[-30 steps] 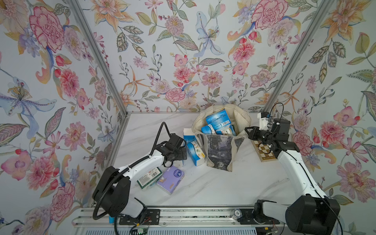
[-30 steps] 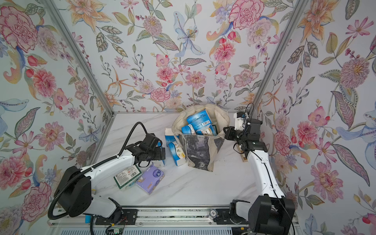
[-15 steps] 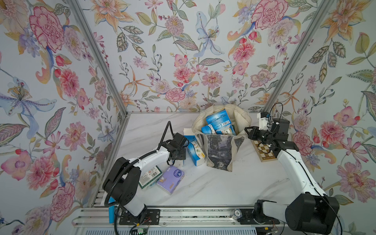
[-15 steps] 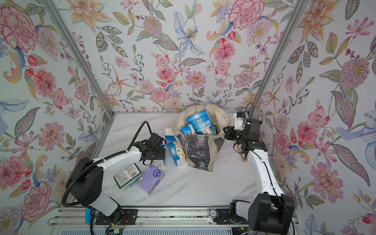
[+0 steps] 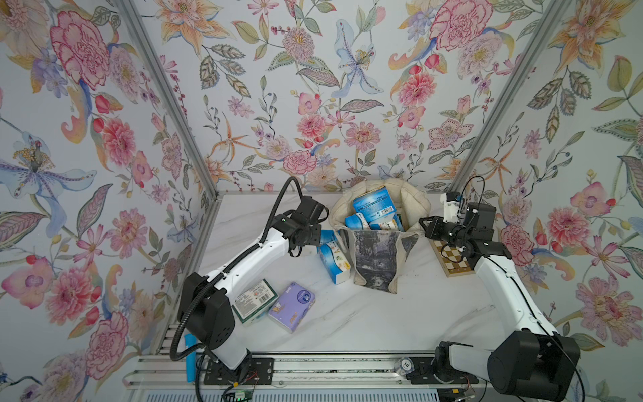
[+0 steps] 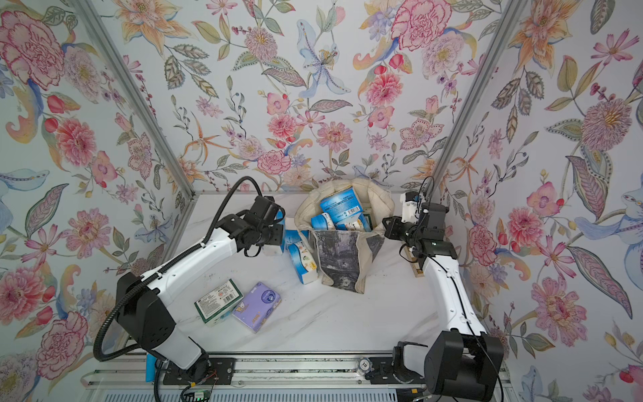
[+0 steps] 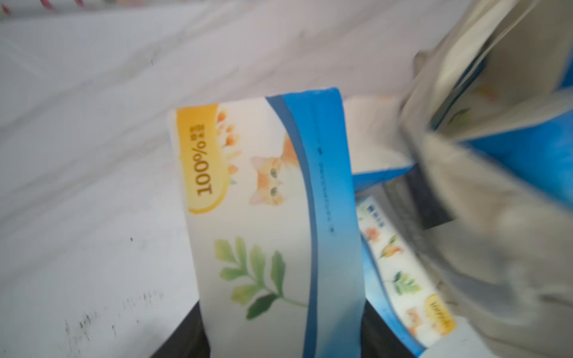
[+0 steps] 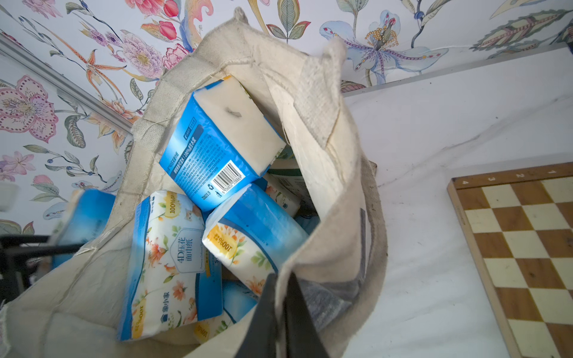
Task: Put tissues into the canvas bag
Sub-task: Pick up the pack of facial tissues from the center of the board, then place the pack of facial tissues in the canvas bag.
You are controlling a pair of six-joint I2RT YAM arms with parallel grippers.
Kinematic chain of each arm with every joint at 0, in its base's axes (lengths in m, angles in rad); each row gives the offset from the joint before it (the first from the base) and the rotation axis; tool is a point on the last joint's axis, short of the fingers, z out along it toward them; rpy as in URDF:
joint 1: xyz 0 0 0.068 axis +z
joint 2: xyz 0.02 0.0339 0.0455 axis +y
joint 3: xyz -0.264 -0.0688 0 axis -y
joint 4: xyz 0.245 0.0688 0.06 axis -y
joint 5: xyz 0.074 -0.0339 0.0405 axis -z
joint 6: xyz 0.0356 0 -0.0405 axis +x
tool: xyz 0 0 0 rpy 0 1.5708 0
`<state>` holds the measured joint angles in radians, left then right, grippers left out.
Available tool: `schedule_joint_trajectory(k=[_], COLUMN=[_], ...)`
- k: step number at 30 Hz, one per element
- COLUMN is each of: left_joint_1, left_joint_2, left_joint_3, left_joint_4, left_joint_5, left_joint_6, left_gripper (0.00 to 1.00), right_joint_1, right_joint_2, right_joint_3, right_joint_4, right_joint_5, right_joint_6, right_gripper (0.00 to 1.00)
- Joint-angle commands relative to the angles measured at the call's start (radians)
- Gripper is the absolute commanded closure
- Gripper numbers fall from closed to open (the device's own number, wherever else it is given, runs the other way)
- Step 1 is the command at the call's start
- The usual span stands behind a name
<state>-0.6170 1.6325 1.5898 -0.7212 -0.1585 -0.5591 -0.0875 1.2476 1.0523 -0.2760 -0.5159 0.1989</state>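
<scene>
Compared with one second ago, my left arm has swung its elbow in, and the left gripper (image 5: pixel 318 240) has moved further back on the table (image 5: pixel 382 313) and closer to the canvas bag (image 5: pixel 377 261). It was spread wide then. Now its two dark fingers (image 7: pixel 183 334) lie against both sides of a blue-and-white pack (image 7: pixel 263 217), which is held up in the air just beside the bag, on the side of my left arm. The right arm has not moved: the right gripper (image 8: pixel 280 310) is pressed together on the bag's rim and keeps the mouth open.

On the pack in my left gripper I read "100%" on a yellow patch, beside a drawn orange cat and green leaves. The small print along its blue edge is too blurred. A second pack (image 5: pixel 334 261) leans against the bag front, touching it.

Several packs are inside the bag. The barcode pack (image 8: pixel 217 148) on top shows a barcode and small white print I cannot read. The flowered pack (image 8: pixel 170 254) below it carries "4D" with Chinese characters and "100%".

The green-and-white pack (image 5: pixel 255 301), with its barcode, and the lilac pack (image 5: pixel 291 306) lie side by side near the left arm's base, as before. The chessboard (image 8: pixel 521 248) has digits on its border.
</scene>
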Motion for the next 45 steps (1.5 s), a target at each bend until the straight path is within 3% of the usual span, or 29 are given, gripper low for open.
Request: schedule_joint_trajectory(k=[1, 3, 11, 19, 25, 31, 40, 45], left_joint_1=[0.003, -0.001, -0.06, -0.147, -0.16, -0.195, -0.199, -0.181], left_joint_2=[-0.022, 0.026, 0.257, 0.615, 0.598, 0.642, 0.721, 0.688], left_joint_3=[0.205, 0.292, 0.501, 1.0, 0.862, 0.832, 0.943, 0.936], left_joint_4=[0.012, 0.057, 0.247, -0.019, -0.158, -0.364, -0.205, -0.104], left_joint_5=[0.071, 0.177, 0.417, 0.589, 0.635, 0.56, 0.598, 0.533], left_joint_6=[0.121, 0.15, 0.194, 0.254, 0.291, 0.364, 0.288, 0.243], left_gripper=[0.4, 0.4, 0.4, 0.39, 0.38, 0.38, 0.32, 0.13], right_joint_1=[0.007, 0.012, 0.022, 0.023, 0.023, 0.031, 0.059, 0.06], right_joint_2=[-0.021, -0.025, -0.064, -0.07, -0.052, -0.024, -0.016, -0.033], right_joint_3=[-0.012, -0.01, -0.011, -0.005, 0.01, 0.034, 0.045, 0.048], right_joint_4=[-0.018, -0.031, -0.072, -0.08, -0.079, -0.077, -0.075, -0.077], right_joint_5=[-0.012, -0.019, -0.018, -0.015, -0.013, -0.014, 0.011, 0.031], right_joint_6=[0.002, -0.004, -0.019, -0.018, -0.02, -0.017, -0.013, -0.015], right_gripper=[0.91, 0.9, 0.9, 0.9, 0.9, 0.9, 0.9, 0.9])
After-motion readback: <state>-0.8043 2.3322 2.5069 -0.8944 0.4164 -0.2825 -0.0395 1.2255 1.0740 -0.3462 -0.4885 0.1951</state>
